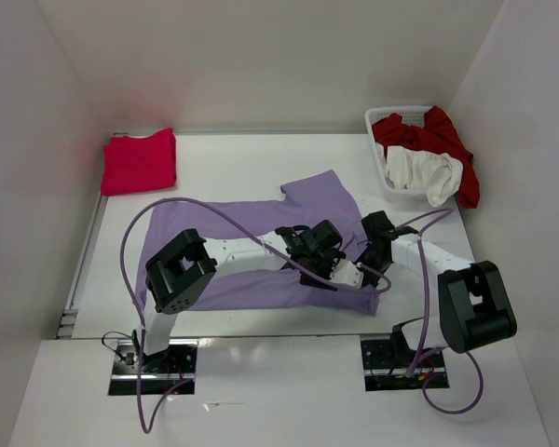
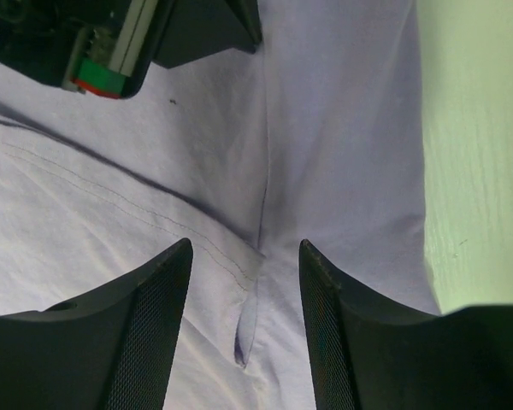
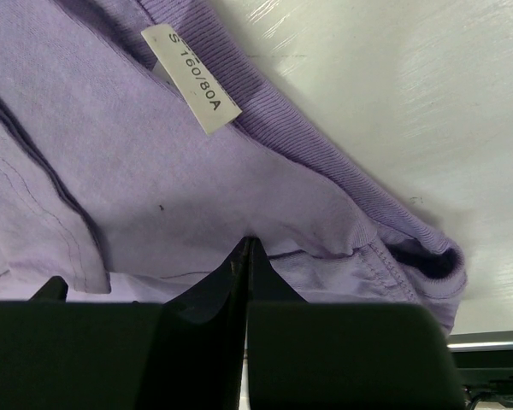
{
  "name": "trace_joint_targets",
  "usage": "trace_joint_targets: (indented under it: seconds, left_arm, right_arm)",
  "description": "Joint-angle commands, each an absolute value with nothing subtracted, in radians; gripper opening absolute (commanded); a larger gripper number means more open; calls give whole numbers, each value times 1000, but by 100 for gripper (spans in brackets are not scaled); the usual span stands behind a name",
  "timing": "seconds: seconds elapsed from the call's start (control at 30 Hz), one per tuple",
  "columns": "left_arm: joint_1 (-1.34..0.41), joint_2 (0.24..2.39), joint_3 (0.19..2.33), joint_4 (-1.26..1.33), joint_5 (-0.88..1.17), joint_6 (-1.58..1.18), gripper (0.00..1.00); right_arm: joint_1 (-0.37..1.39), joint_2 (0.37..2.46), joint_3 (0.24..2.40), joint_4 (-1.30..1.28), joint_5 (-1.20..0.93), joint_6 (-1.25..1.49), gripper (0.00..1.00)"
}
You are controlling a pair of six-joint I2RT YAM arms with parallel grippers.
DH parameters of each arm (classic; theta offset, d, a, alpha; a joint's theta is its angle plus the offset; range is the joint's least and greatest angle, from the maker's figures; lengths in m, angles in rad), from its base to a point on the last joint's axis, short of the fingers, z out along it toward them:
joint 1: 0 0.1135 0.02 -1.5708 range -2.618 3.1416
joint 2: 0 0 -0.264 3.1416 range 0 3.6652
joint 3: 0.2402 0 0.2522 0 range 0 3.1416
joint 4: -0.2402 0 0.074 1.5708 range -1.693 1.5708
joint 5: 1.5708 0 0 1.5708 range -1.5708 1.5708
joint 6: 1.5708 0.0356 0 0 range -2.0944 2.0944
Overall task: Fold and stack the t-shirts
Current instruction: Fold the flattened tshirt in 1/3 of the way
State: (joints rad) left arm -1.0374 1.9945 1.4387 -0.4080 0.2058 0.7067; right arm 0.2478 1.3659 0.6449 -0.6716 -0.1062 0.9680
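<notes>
Left gripper (image 2: 245, 246) jaws apart, hovering over a seam of the lavender t-shirt (image 1: 321, 196), which lies spread mid-table (image 1: 233, 163). Right gripper (image 3: 245, 249) jaws pressed together, tips on the shirt's fabric near the collar.

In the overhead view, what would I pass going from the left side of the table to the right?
Folded magenta-pink t-shirt → spread-out lavender t-shirt → white basket, which holds the cream t-shirt and dark red t-shirt.
</notes>
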Motion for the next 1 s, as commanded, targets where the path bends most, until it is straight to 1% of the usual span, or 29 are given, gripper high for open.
trace_joint_targets:
  seconds: [0.0, 0.23, 0.33, 0.47, 0.53, 0.57, 0.67, 0.7, 0.73, 0.77, 0.93, 0.97]
  left_arm:
    - [-1032, 1991, 1466, -394, 203, 713, 61]
    - [-1032, 1991, 1391, -312, 129, 744, 61]
    - [-1032, 1991, 1391, -293, 104, 744, 58]
    - [-1032, 2000, 1365, -270, 75, 765, 57]
    - [-1032, 2000, 1353, -249, 55, 775, 52]
    - [-1032, 2000, 1353, -249, 45, 775, 46]
    - [-1032, 2000, 1353, -249, 44, 775, 38]
    - [-1032, 2000, 1353, -259, 44, 775, 30]
    - [-1032, 2000, 1353, -259, 44, 764, 26]
    - [-1032, 2000, 1362, -259, 44, 764, 25]
    - [-1032, 2000, 1384, -293, 44, 755, 24]
    - [-1023, 2000, 1384, -302, 44, 755, 21]
  right_arm:
    - [241, 1371, 634, -643, -97, 963, 0]
    - [241, 1371, 634, -643, -97, 963, 0]
    - [241, 1371, 634, -643, -97, 963, 0]
    - [241, 1371, 634, -643, -97, 963, 0]
    - [241, 1371, 634, -643, -97, 963, 0]
    - [241, 1371, 634, -643, -97, 963, 0]
    - [241, 1371, 634, -643, -97, 963, 0]
    - [241, 1371, 634, -643, -97, 963, 0]
    - [241, 1371, 634, -643, -97, 963, 0]
    - [241, 1371, 634, -643, -97, 954, 0]
    - [241, 1371, 634, -643, -97, 954, 0]
    - [241, 1371, 634, -643, -97, 954, 0]
